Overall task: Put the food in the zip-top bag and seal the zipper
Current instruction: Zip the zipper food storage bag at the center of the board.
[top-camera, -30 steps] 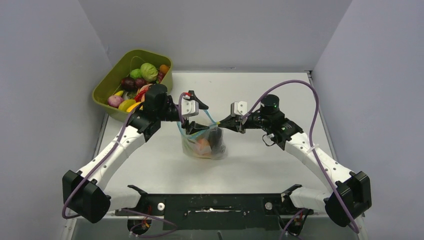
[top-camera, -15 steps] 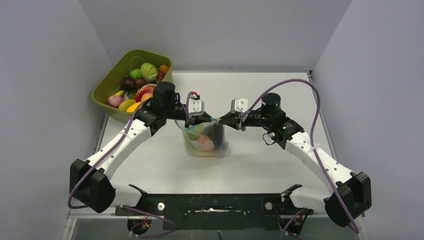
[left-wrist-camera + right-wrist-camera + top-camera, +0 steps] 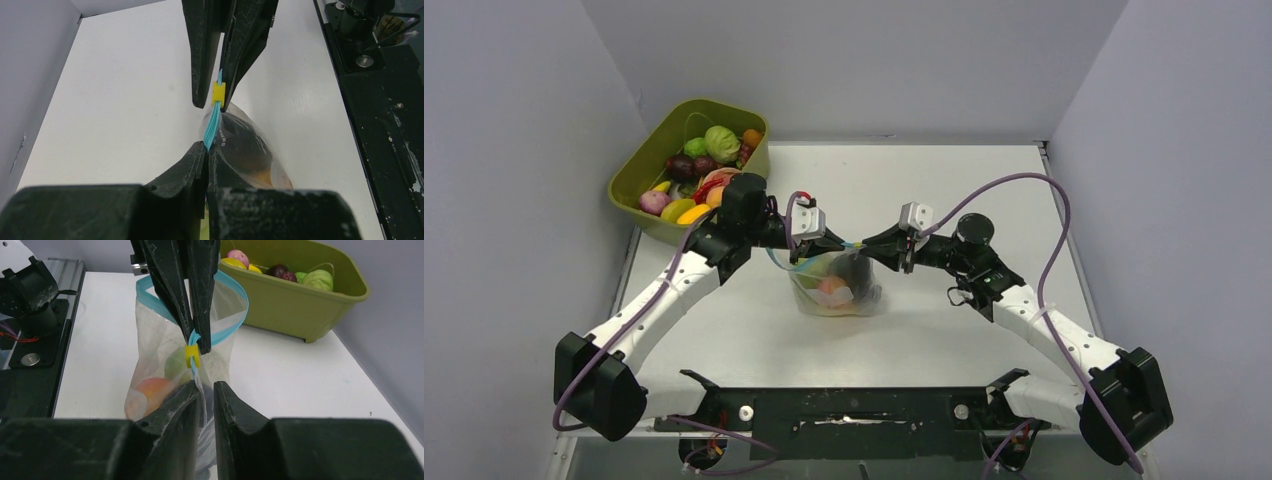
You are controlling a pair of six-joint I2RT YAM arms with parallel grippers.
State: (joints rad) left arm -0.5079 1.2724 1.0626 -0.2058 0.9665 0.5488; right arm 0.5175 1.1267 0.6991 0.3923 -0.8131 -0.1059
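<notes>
Left pincer [image 3: 206, 148] tight on zipper [image 3: 212, 124] edge

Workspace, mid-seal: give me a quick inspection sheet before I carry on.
Surface: white table; spills: nothing seen.
Job's things: zip-top bag upright mid-table, food inside; zipper closed between the grippers, mouth open beyond the left one.
Clutter: olive tub far left, more food in it.
Grippers: left gripper shut on the zipper; right gripper closing on it at the yellow tab.
Cables: purple cables loop along both arms; snags: nothing seen.
Surroundings: grey walls on three sides; black base rail at near edge.
</notes>
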